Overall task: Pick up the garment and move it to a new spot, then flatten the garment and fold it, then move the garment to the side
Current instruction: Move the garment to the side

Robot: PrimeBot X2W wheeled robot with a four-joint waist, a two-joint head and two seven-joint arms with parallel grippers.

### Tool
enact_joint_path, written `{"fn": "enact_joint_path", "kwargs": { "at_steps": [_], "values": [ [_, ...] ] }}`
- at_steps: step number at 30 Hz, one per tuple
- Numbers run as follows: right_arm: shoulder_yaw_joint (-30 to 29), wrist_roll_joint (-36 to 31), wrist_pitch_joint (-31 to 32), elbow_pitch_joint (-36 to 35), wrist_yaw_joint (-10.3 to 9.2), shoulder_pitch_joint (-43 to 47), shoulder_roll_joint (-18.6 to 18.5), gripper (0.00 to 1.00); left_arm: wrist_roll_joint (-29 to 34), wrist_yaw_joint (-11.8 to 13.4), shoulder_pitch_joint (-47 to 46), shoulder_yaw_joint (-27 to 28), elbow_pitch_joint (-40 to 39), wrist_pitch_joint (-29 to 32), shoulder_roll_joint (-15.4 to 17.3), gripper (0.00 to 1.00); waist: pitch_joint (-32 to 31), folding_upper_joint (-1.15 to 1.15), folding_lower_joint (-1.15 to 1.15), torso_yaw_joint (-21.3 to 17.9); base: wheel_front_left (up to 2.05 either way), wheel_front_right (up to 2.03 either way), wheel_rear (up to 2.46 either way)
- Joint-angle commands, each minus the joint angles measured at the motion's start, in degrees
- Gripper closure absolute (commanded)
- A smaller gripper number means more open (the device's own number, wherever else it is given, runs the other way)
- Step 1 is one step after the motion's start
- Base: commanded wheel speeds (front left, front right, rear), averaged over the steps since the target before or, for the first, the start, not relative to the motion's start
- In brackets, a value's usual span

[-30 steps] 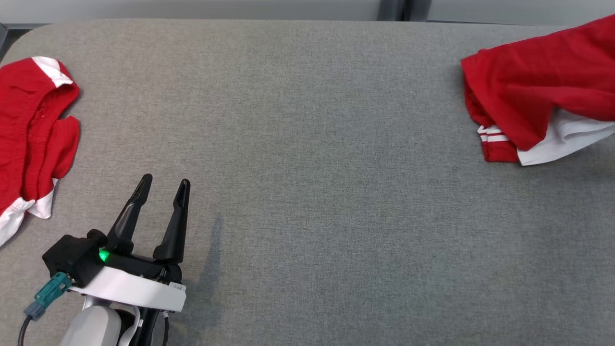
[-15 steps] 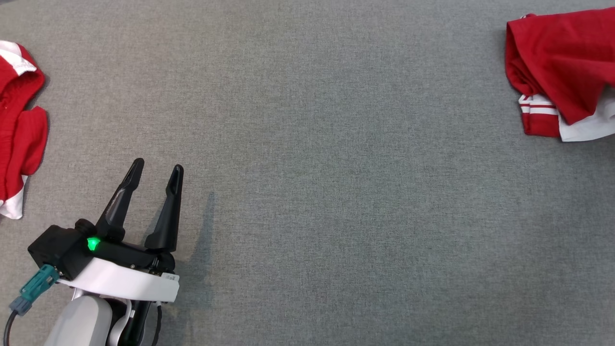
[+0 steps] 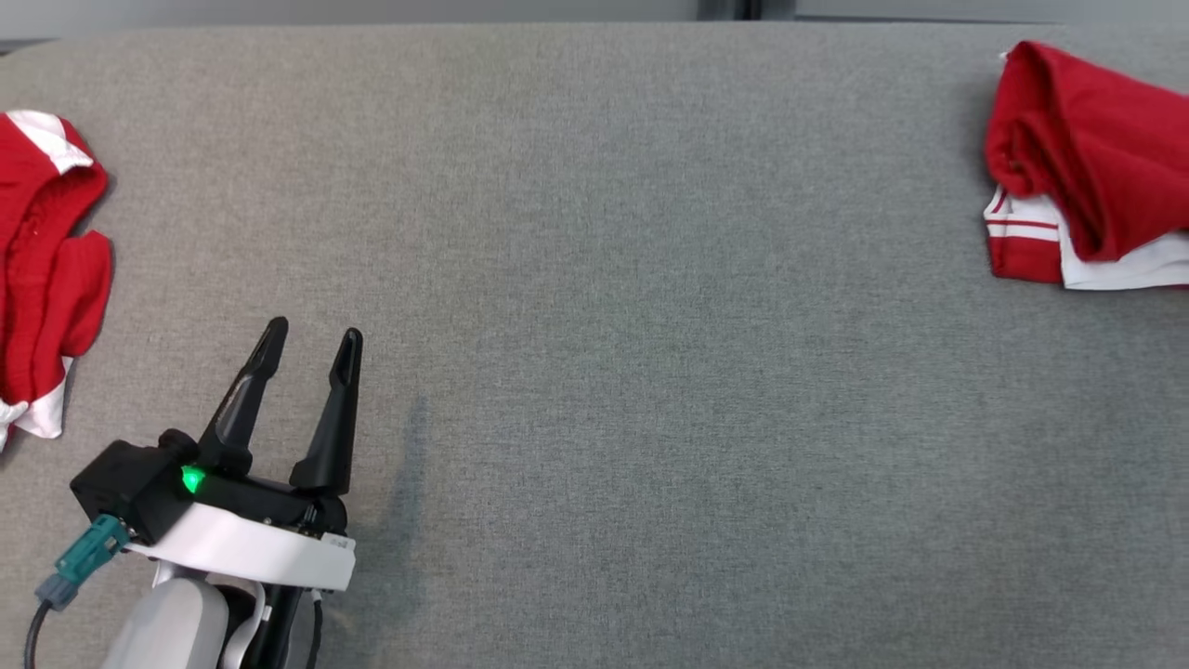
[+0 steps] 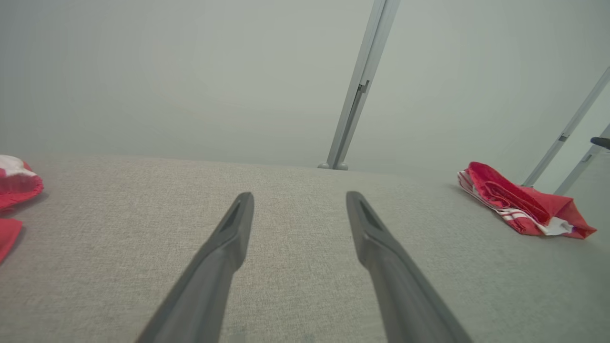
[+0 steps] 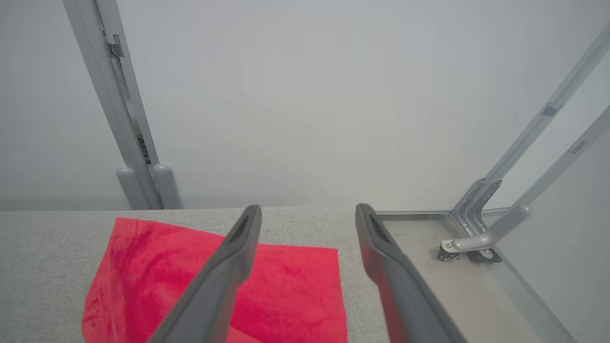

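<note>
1. Red cloth with white striped trim: the garment [image 3: 1087,158] lay in a loose fold just below and ahead of the right gripper [image 5: 309,208] fingertips. It sat far to the right of the left gripper [image 3: 315,331].
2. Right gripper: fingers spread with nothing between them, seemingly clear of the cloth. Left gripper: also spread and empty, over bare table [image 3: 650,325].
3. Handling (judged): light, limp and soft, with no stiffness. It would sag and come unfolded if lifted at one point. Not fragile. Best hold is probably a pinch at a folded edge or the striped hem, catching all layers.
4. A second garment [image 3: 46,269], red and white and crumpled, lay left of the left gripper, apart from it.
5. Table covering was grey woven fabric, flat and matte, likely grippy. Beyond the fingertips stood a pale wall [image 5: 310,95] with grey frame posts [image 4: 357,90].
</note>
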Motion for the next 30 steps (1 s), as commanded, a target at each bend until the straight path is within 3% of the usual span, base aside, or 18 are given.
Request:
{"fn": "enact_joint_path", "kwargs": {
  "at_steps": [1,6,16,21,30],
  "values": [
    [-1.0,-2.0,-0.5,0.3,0.01,-0.4,-0.8,0.00,0.2,-0.1,0.6,-0.1,0.3,-0.1,-0.4,0.00,-1.9,0.00,0.00,-0.4,0.00,0.00,0.00],
    [-3.8,-6.9,-0.6,-1.4,0.01,0.7,0.6,0.00,0.6,-0.1,2.2,-0.2,1.5,-0.1,-1.6,0.00,-5.9,0.00,0.00,-1.2,0.00,0.00,0.00],
    [-8.1,-13.0,-0.5,-14.3,0.02,11.6,3.9,0.00,2.2,-0.1,6.1,1.2,3.2,-0.1,-4.3,0.00,-14.6,0.00,0.00,-2.7,0.00,0.00,0.00],
    [-8.7,-12.9,-0.5,-22.3,0.01,19.3,4.9,0.00,3.4,-0.1,8.7,2.1,4.1,-0.1,-5.8,0.00,-19.1,0.00,0.00,-3.2,0.00,0.00,0.00],
    [-11.4,-11.3,-0.5,-35.9,0.02,33.4,5.5,0.00,5.2,-0.1,11.2,5.0,3.3,-0.1,-7.6,0.00,-21.8,0.00,0.00,-3.0,0.00,0.00,0.00]
  ]
}}
